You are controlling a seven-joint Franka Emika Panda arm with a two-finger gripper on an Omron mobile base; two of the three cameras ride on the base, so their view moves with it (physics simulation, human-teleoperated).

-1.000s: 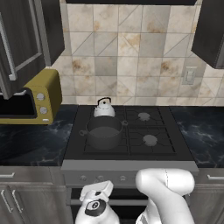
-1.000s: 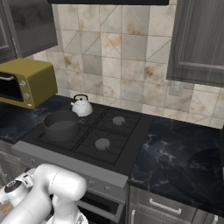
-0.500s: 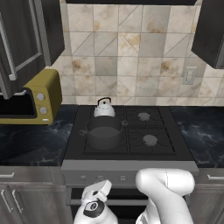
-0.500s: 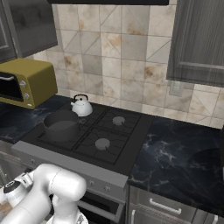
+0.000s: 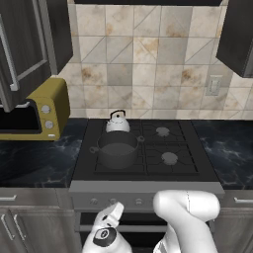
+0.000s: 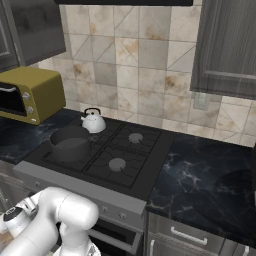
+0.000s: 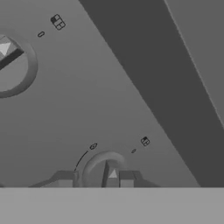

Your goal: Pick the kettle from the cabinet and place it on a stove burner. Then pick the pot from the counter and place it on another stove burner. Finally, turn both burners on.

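My claw (image 7: pixel 96 178) is low at the front panel of the stove, its two tips standing at either side of a round grey knob (image 7: pixel 103 168), partly closed around it, and a second knob (image 7: pixel 11 65) sits further along the same panel. The kettle (image 5: pixel 117 123), small, silver-white, with a thin black handle, stands on the back left burner of the black cooktop (image 5: pixel 183 170). The pot (image 5: pixel 117 149), wide, low and dark grey, sits on the front left burner, just before the kettle. The desk (image 6: pixel 210 175) is black marble with white veins, a yellow microwave (image 5: pixel 42 108) at its left end, beige tiles behind.
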